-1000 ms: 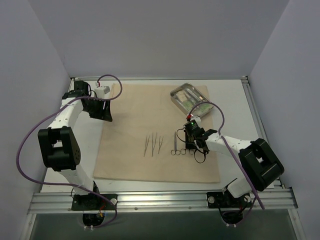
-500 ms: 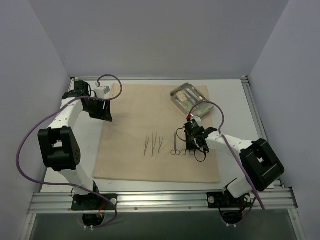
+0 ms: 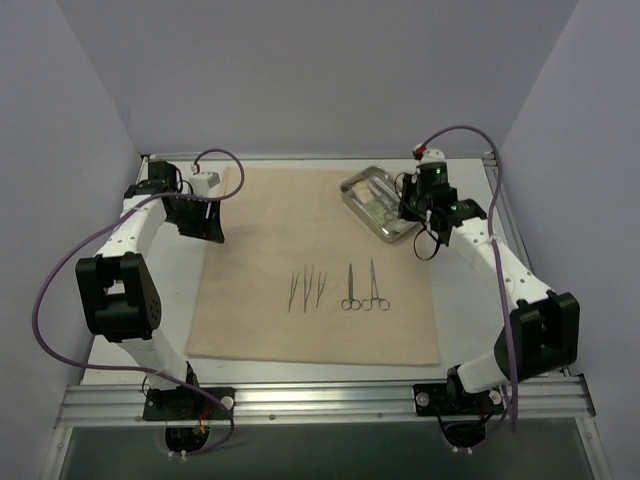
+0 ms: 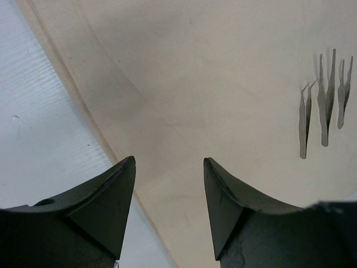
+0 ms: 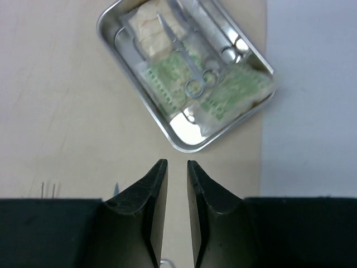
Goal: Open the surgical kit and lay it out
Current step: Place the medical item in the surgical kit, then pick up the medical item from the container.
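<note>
The beige cloth wrap (image 3: 270,230) lies spread flat on the table. Three thin tweezers (image 3: 308,290) and two scissor-handled forceps (image 3: 363,288) lie side by side on its middle. The steel tray (image 3: 352,190) sits at the cloth's far right corner. The right wrist view shows another forceps (image 5: 189,61) and green packets (image 5: 231,92) inside the tray (image 5: 167,131). My right gripper (image 5: 177,163) hovers just short of the tray, open by a narrow gap with nothing in it. My left gripper (image 4: 169,161) is open and empty over the cloth's left edge (image 4: 83,111), with the tweezers (image 4: 325,100) off to its right.
White table surface (image 3: 465,250) borders the cloth on both sides. A metal rail (image 3: 320,400) runs along the near edge by the arm bases. Grey walls enclose the left, right and back. A purple cable loops off each arm.
My right gripper has opened and left a second forceps beside the first on the cloth. It has then swung back to the tray. The left arm has stayed still.
</note>
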Tool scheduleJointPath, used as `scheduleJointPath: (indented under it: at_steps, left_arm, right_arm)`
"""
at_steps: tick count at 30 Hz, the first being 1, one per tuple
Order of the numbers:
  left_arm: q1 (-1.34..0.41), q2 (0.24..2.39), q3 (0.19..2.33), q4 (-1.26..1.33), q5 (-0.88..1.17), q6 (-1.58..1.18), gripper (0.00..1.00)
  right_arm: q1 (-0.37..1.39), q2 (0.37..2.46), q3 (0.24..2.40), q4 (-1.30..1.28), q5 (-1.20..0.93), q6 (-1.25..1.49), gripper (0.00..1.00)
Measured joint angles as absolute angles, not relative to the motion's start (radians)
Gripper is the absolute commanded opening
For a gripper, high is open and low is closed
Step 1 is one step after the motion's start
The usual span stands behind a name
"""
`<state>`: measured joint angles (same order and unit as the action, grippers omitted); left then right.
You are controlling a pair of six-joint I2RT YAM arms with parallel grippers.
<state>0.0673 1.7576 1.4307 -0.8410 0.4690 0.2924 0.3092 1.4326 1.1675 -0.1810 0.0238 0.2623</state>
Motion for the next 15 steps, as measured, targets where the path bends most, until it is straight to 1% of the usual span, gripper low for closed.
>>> scheduleJointPath:
  at_steps: [3, 7, 11, 15]
  left_arm:
    - [0.067, 1.758, 1.431, -0.841, 0.459, 0.292, 0.61]
    - [0.067, 1.758, 1.431, -0.841, 0.438, 0.293, 0.61]
    - [0.068, 1.758, 1.431, -0.841, 0.418, 0.295, 0.61]
    - [0.069, 1.761, 1.431, -0.841, 0.403, 0.297, 0.61]
  right_arm:
    - [0.246, 1.573, 1.307, -0.168, -0.014, 0.173, 0.2]
    - [0.226, 1.822, 1.52, -0.17, -0.062, 0.054, 0.25]
    - [0.223, 2.044, 1.718, -0.215, -0.101, -0.043, 0.25]
    - [0.217, 2.184, 1.81, -0.247, -0.133, -0.101, 0.25]
